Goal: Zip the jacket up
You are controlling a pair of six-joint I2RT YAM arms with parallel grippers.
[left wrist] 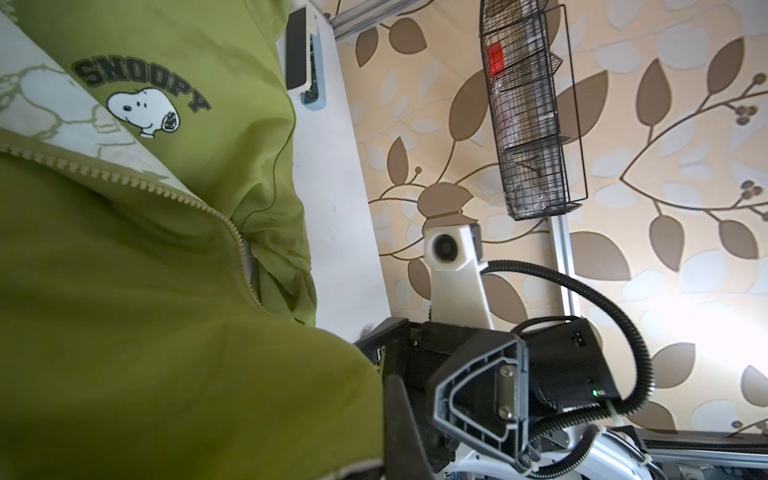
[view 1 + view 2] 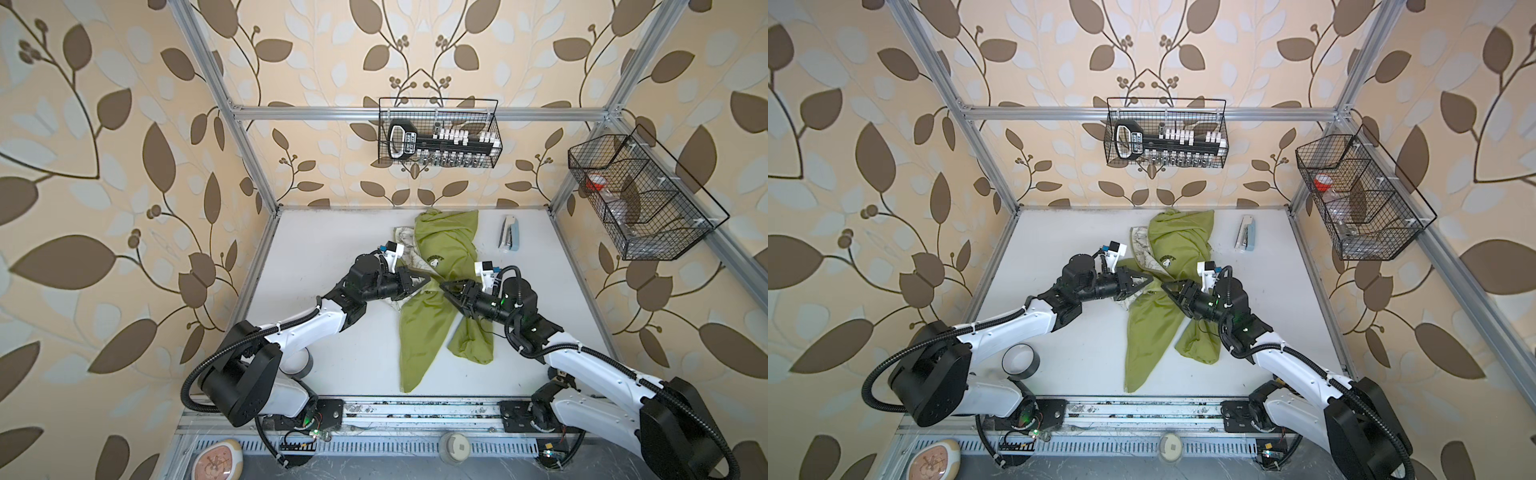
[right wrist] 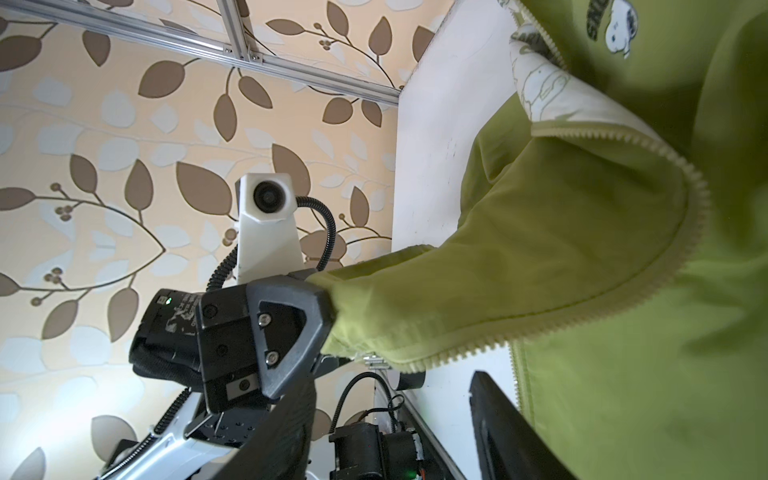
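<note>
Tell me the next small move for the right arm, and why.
Probably ease the right gripper forward onto the loose end of the zipper edge and close. The jacket is unzipped, its toothed edges apart; the left gripper is clamped on the fabric beside that end, and the right jaws stand apart just short of it with nothing between them.

The jacket carries the only clear lettering: "SNOOPY" in dark arched capitals on its green chest, upper left of the left wrist view, just above a white dog's head; in both top views the same word shows small at centre; at the upper right of the right wrist view only "SN" is legible; the white label on the black tool in the wire basket is too small to read.
</note>
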